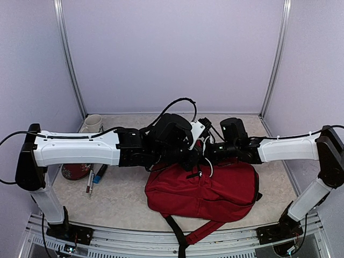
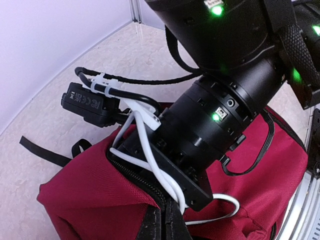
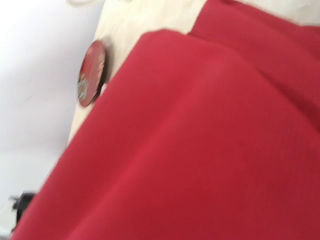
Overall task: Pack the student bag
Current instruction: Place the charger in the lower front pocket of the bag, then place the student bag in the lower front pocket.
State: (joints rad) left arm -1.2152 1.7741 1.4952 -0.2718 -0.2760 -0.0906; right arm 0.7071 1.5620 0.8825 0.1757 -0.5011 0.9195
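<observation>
Red student bag (image 1: 215, 188); module label (image 2: 89, 101) illegible.

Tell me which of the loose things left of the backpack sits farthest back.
The pale mug, by the back left corner of the table. The red round thing and the two pens lie nearer the front edge.

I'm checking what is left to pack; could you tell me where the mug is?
In the top view, the mug stands at the back-left corner of the table, just behind the left arm, well apart from the student bag.
</observation>
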